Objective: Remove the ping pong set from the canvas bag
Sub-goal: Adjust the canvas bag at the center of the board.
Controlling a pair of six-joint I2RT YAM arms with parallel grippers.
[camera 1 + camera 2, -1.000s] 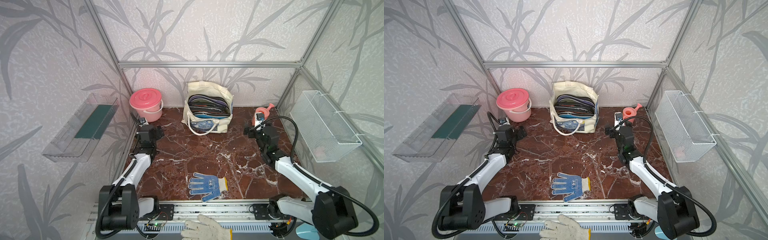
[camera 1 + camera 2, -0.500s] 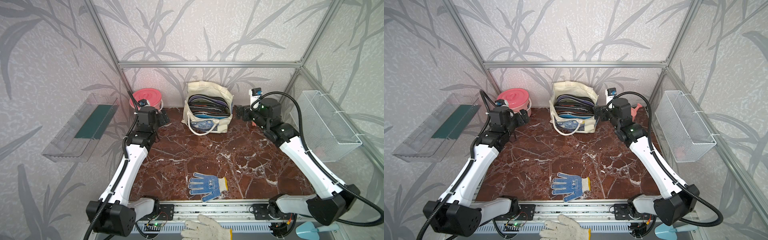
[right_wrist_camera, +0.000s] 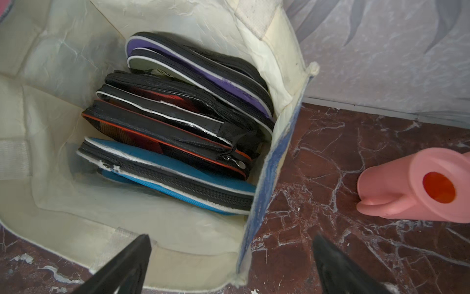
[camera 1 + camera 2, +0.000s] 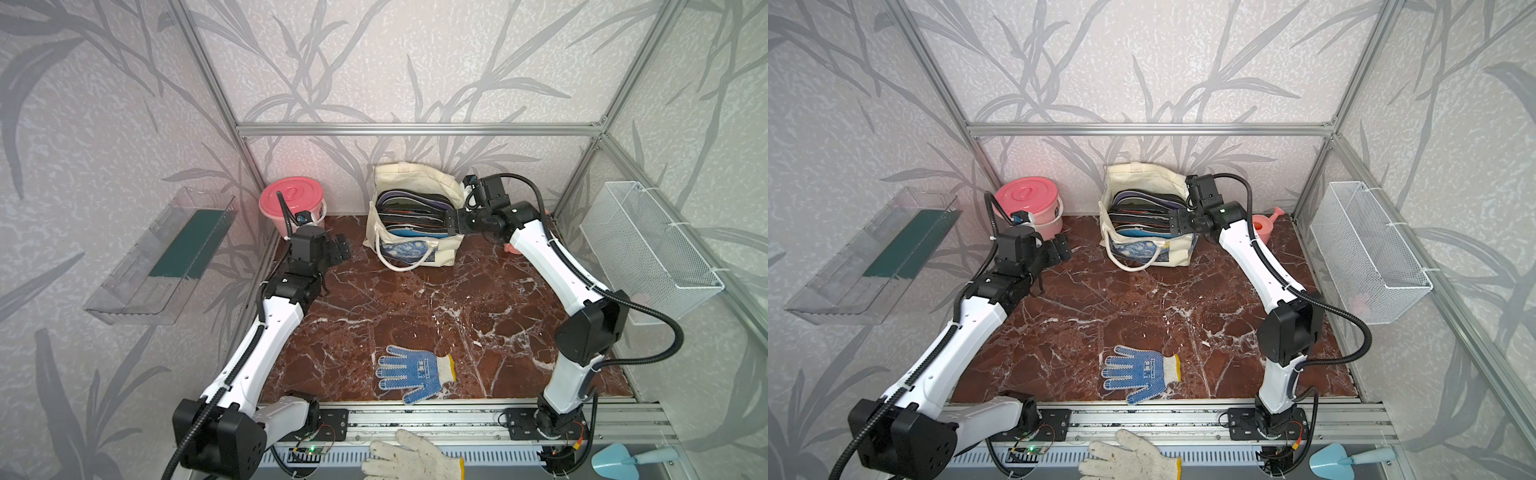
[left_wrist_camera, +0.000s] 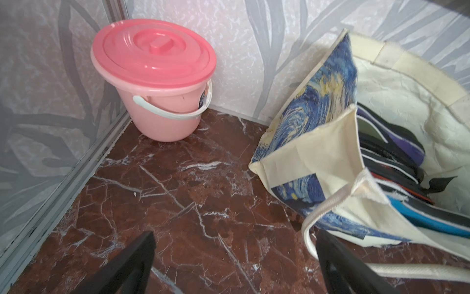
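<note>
The cream canvas bag stands open at the back wall, its starry-night print facing front. Inside, the ping pong set shows as stacked zip cases: purple, black-red and blue. My right gripper is open at the bag's right rim, its fingers either side of that side wall, holding nothing. My left gripper is open and empty over the floor left of the bag, one finger by the loop handle.
A pink lidded bucket stands in the back left corner. A pink watering can lies right of the bag. A blue-dotted glove lies near the front edge. A wire basket hangs on the right wall and a clear shelf on the left.
Both arms have stretched out from their low folded poses toward the back. The right gripper swung left up to the bag's right rim. The left gripper came in between bucket and bag.
</note>
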